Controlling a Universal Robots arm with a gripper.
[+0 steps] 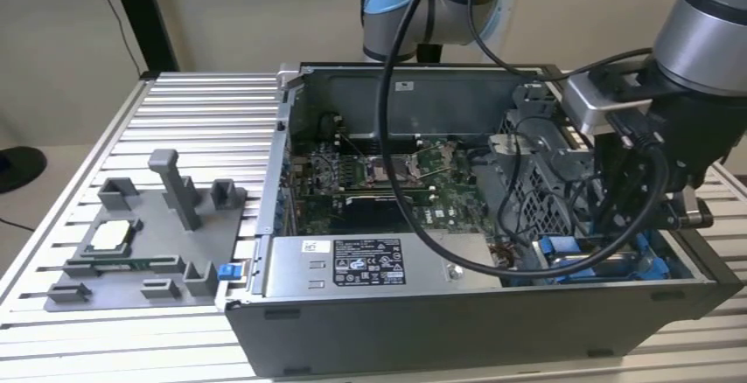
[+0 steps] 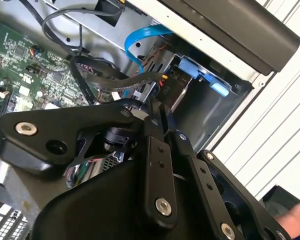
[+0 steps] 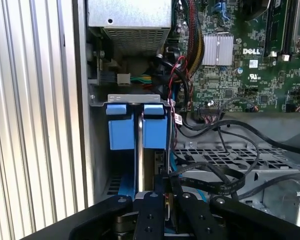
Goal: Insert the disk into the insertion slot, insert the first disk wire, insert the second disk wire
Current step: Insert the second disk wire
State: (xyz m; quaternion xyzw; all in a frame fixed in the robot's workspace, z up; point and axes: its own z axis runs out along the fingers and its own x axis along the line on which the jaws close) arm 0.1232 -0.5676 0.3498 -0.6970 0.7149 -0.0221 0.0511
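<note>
The disk sits on edge in the insertion slot at the computer case's front corner, and its bright blue frame (image 3: 155, 131) (image 2: 200, 74) (image 1: 561, 246) shows its two grip tabs. My gripper (image 3: 165, 181) (image 2: 157, 107) (image 1: 631, 226) hangs just above the disk's end, inside the case. Its black fingers (image 3: 151, 210) are pressed close together, shut on the end of a black disk wire (image 3: 217, 176) (image 2: 125, 80) that loops away over the drive cage. A blue flat wire (image 2: 140, 40) curves down beside the frame, its end hidden.
The open case (image 1: 467, 322) holds the green motherboard (image 1: 386, 177), a labelled grey power supply box (image 1: 367, 265) and a perforated drive cage (image 3: 230, 155). Loose black cables (image 1: 432, 226) hang from the arm across the case. A grey fixture tray (image 1: 129, 252) lies on the ribbed table at the exterior view's left.
</note>
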